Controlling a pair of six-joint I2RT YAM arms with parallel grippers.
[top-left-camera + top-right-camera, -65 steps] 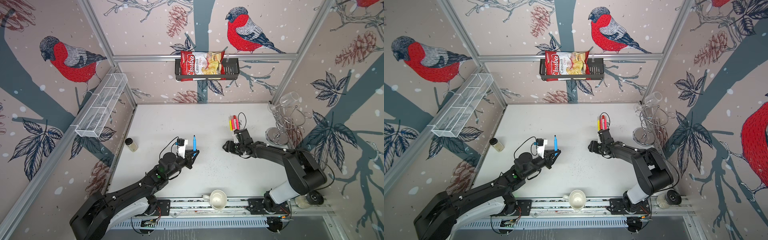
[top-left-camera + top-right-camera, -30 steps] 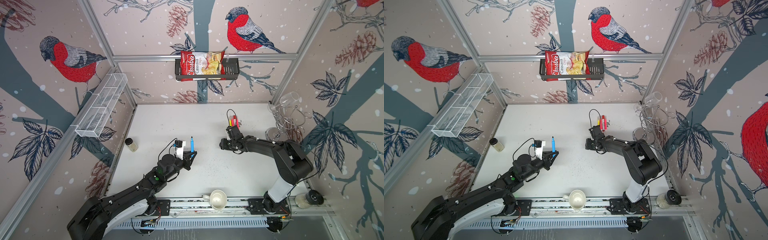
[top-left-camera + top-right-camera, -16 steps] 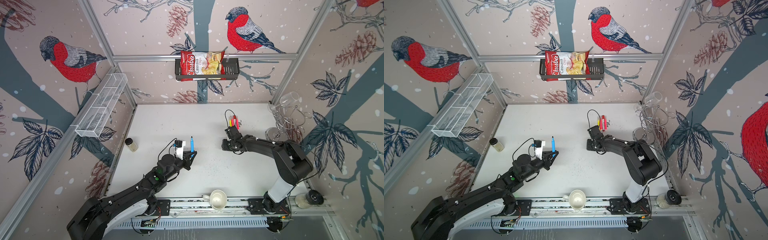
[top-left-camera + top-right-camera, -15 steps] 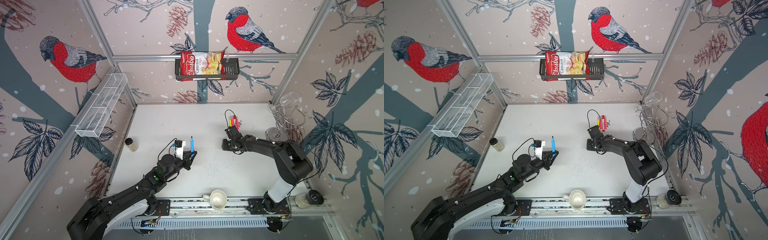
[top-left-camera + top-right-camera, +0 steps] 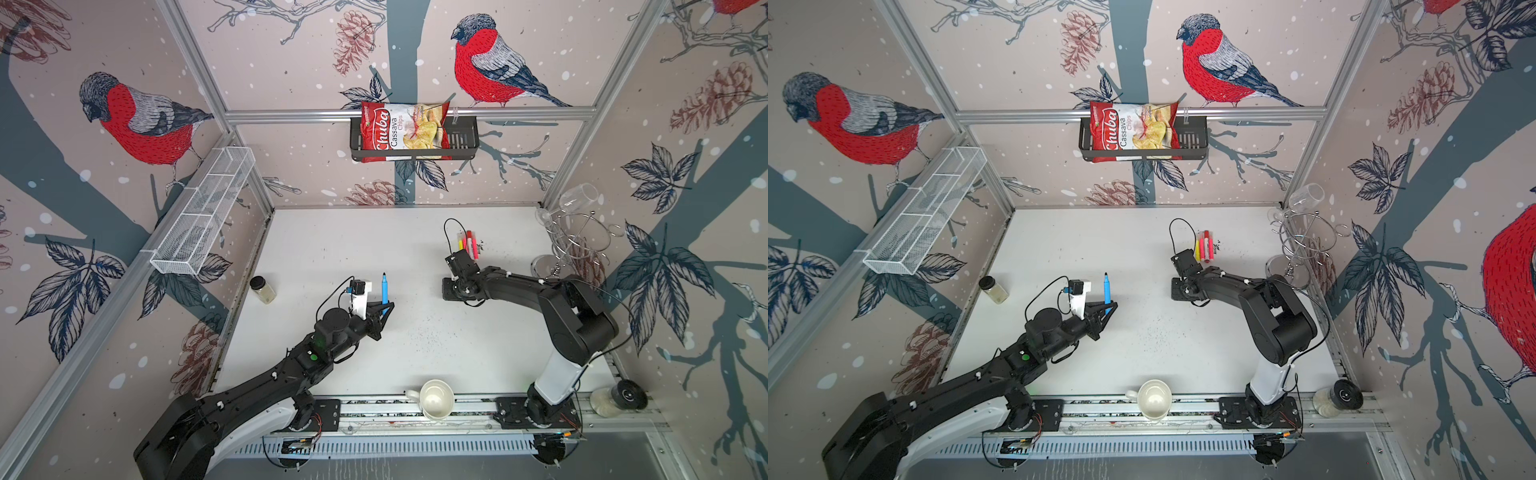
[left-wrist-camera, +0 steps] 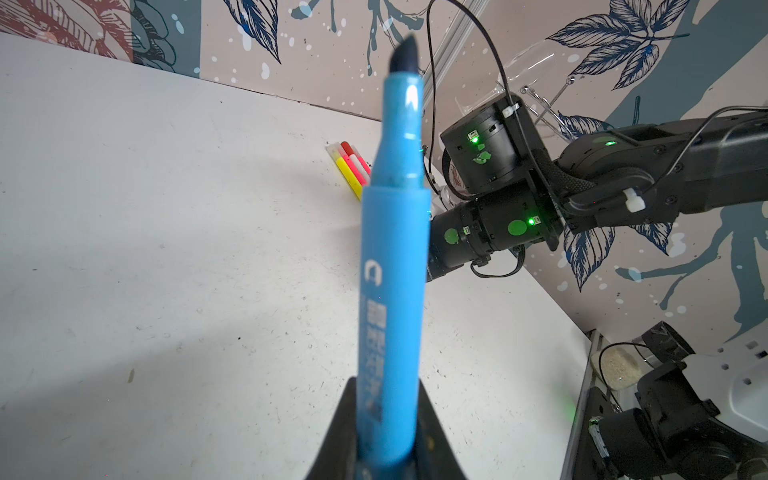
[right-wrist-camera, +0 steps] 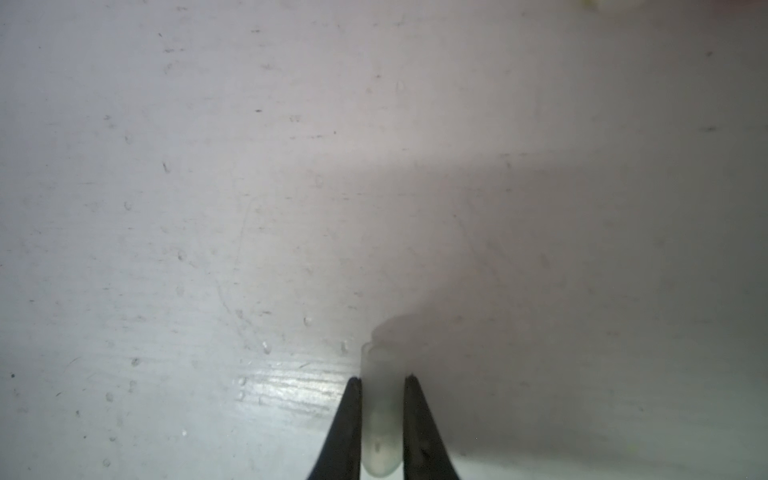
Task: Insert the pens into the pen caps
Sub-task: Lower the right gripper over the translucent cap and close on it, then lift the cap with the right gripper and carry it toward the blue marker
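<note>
Shut within the last second, the right gripper (image 7: 382,378) is now pinched on a translucent whitish pen cap (image 7: 380,419), and its arm has been drawn slightly toward the middle. The white surface (image 5: 332,249) is scuffed and speckled, and a white mug (image 5: 434,401) is set at its front edge, on the rail.

Beyond the mug and to its left, the left gripper (image 5: 384,306) is kept clenched on a blue pen (image 5: 384,289). This pen is held upright with its dark tip uppermost, clear of the surface.

Beyond the mug and slightly to its right, the right gripper is pointed down at the surface. The cap is caught between both fingers, and whether its end touches the surface cannot be told.

Farther from the mug, toward the back wall, the remaining pens (image 5: 467,243) are laid side by side, touching. Yellow, pink and red are made out among them. The blue pen and the cap are kept well apart.
</note>
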